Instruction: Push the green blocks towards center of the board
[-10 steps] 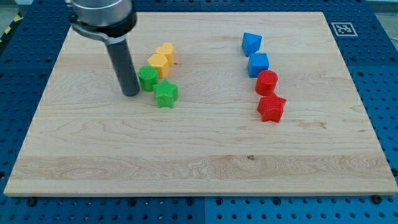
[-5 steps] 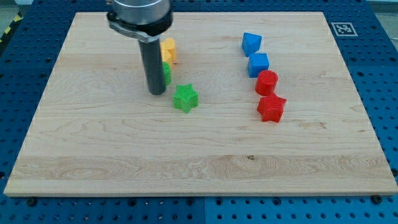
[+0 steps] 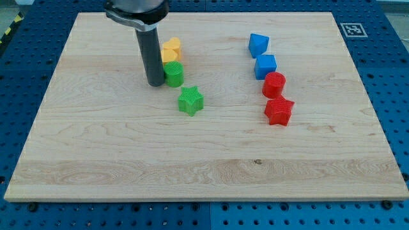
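A green round block (image 3: 174,74) sits just right of my tip (image 3: 155,83), touching or nearly touching the rod. A green star block (image 3: 190,101) lies a little lower and to the right, apart from the tip. The dark rod comes down from the view's top left. A yellow block (image 3: 171,49) sits just above the green round block; a second yellow one shows just behind it.
A blue block (image 3: 258,45) and a blue cube (image 3: 266,66) stand at the view's upper right. Below them are a red round block (image 3: 274,84) and a red block (image 3: 278,110). The wooden board (image 3: 204,172) lies on a blue pegboard.
My tip moved right, pushing both green blocks right, then drew slightly up and left. The star now lies farther right, and the green round block shows right of the rod.
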Motion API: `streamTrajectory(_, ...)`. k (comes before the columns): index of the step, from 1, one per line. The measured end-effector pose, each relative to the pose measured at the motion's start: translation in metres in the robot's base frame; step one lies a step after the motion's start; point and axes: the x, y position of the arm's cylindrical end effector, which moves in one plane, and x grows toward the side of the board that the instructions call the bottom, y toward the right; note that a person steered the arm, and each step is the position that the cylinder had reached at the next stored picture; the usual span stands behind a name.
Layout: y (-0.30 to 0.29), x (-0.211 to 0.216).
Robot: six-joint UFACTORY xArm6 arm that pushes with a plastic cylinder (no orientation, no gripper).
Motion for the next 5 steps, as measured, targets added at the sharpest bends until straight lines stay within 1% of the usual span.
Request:
streamTrajectory(1, 0.002, -0.009)
streamTrajectory(2, -0.007, -0.032)
streamTrajectory(3, -0.009, -0.037)
streamTrajectory(4, -0.003, -0.033)
streamTrajectory(5, 0.011, -0.017)
